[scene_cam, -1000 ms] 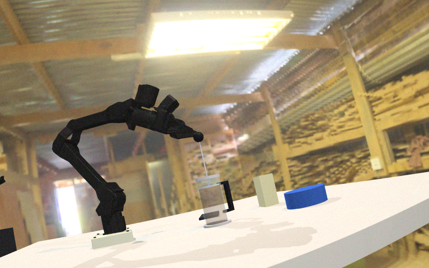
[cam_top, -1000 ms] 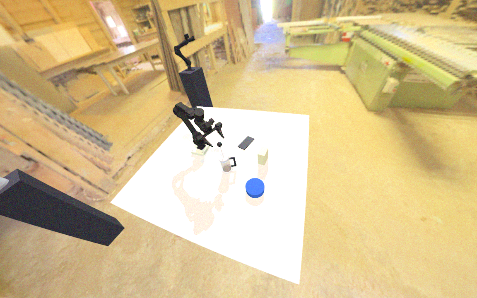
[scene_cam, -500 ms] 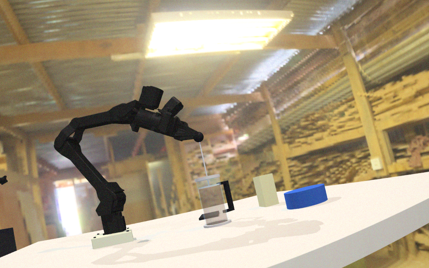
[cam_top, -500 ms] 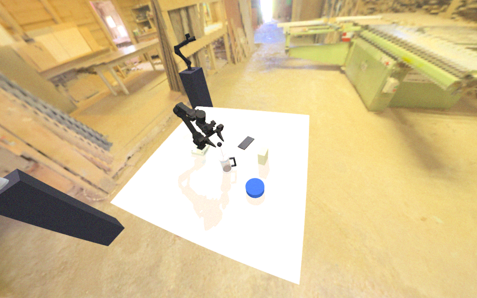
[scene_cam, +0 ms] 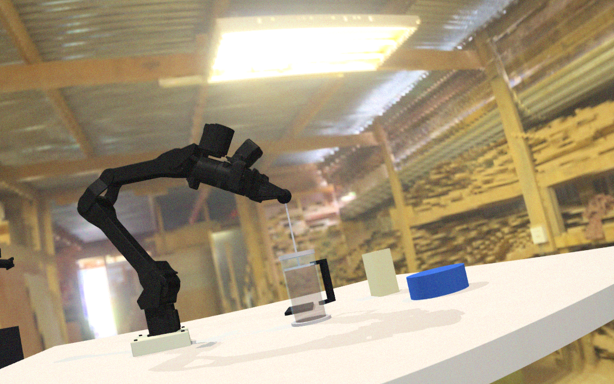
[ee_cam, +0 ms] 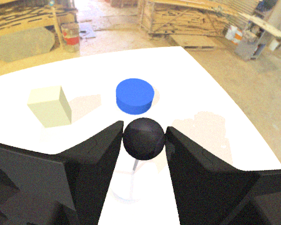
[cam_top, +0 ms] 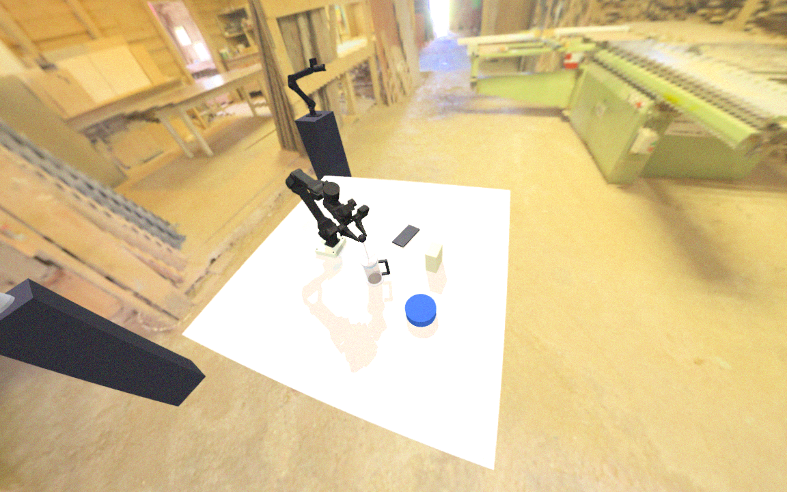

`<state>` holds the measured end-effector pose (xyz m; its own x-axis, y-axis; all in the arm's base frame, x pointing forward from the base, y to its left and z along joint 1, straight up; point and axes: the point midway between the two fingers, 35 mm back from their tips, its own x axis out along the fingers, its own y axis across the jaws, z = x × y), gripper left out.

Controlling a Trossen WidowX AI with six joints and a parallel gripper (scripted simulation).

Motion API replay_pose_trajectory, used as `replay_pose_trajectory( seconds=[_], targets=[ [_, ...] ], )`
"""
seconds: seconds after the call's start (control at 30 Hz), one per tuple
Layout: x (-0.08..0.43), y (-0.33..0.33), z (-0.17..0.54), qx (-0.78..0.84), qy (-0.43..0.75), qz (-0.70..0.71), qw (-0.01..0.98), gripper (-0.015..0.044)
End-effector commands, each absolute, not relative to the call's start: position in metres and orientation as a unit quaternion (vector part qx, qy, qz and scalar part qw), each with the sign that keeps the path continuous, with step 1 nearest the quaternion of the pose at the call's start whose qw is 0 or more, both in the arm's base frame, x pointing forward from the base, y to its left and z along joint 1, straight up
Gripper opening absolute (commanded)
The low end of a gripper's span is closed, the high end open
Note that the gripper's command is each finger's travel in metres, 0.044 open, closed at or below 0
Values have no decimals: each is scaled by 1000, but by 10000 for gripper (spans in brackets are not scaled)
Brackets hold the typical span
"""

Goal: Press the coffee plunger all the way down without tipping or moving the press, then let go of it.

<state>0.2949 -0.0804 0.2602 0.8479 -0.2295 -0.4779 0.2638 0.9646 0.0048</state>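
Observation:
The coffee press (cam_top: 373, 272) (scene_cam: 303, 288) stands upright on the white table, a clear cylinder with a black handle. Its thin plunger rod (scene_cam: 291, 228) rises well above the lid, topped by a round black knob (cam_top: 361, 238) (scene_cam: 284, 196) (ee_cam: 143, 144). My gripper (cam_top: 361, 236) (scene_cam: 282, 196) (ee_cam: 145, 129) is shut on the knob, with one fingertip against each side of it in the wrist view. In the wrist view the press is washed out against the table and partly hidden by the knob and fingers.
A blue disc (cam_top: 420, 310) (scene_cam: 437, 281) (ee_cam: 135, 96) and a pale upright block (cam_top: 434, 257) (scene_cam: 379, 272) (ee_cam: 50, 106) stand on the table beyond the press. A dark flat slab (cam_top: 405, 235) (scene_cam: 290, 310) lies behind the press, on the handle side.

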Motion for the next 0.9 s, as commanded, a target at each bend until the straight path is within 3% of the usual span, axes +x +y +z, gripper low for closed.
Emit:
replay_pose_trajectory(
  seconds=[0.0, 0.87],
  targets=[
    [295, -81, 258, 33, 246, -128, 960, 127],
    [303, -83, 216, 33, 245, -128, 960, 127]
  ],
)
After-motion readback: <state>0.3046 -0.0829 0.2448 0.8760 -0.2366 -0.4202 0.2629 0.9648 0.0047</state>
